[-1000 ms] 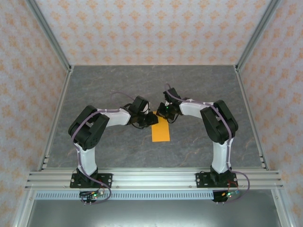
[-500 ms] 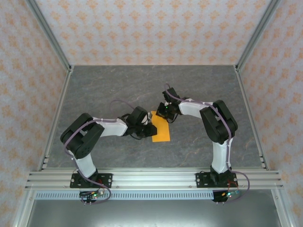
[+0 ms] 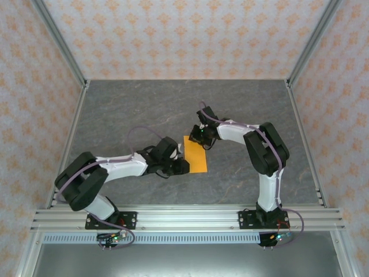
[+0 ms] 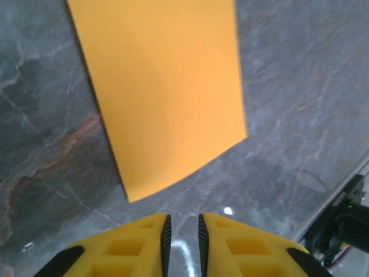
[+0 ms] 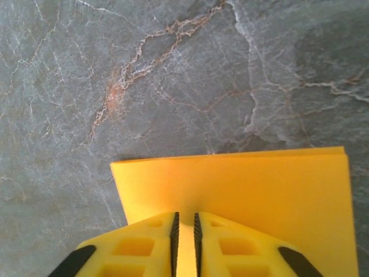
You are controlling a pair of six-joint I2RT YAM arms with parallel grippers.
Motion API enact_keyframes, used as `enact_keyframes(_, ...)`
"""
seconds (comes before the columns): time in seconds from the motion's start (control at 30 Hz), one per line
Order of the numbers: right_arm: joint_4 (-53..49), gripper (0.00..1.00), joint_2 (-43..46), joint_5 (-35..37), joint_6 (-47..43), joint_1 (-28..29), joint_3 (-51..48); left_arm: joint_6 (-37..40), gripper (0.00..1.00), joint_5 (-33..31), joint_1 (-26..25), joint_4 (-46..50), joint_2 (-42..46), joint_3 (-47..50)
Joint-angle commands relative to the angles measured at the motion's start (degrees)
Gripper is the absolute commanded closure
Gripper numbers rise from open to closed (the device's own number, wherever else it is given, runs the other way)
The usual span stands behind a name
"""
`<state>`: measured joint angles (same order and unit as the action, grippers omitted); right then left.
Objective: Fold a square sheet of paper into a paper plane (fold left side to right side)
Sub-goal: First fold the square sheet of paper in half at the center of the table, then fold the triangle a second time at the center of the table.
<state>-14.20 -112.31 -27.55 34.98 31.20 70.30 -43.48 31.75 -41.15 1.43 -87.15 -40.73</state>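
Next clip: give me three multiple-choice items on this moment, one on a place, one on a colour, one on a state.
1. Over which part of the square sheet of paper is the right gripper? A near end; B far end; C middle.
2. The paper's colour? A orange; B white; C blue.
3. The paper's state? A crumpled; B rolled up; C folded narrow, lying on the table.
Key: B, the gripper overlaps its far edge; A, bright orange in every view; C, a long narrow outline on the grey surface.
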Motion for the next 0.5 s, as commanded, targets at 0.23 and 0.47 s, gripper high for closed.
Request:
enact_keyframes(0.23, -14.9, 0.48, 17.8, 9.8, -7.8, -0.7, -4.7, 1.0, 0.73, 0.0, 8.7, 3.6, -1.0, -8.0)
enact_keyframes(0.47, -11.1, 0.44, 23.0, 4.0, -5.4, -1.1, -16.1, -0.1, 0.73, 1.0, 8.9, 0.4, -8.8, -12.5)
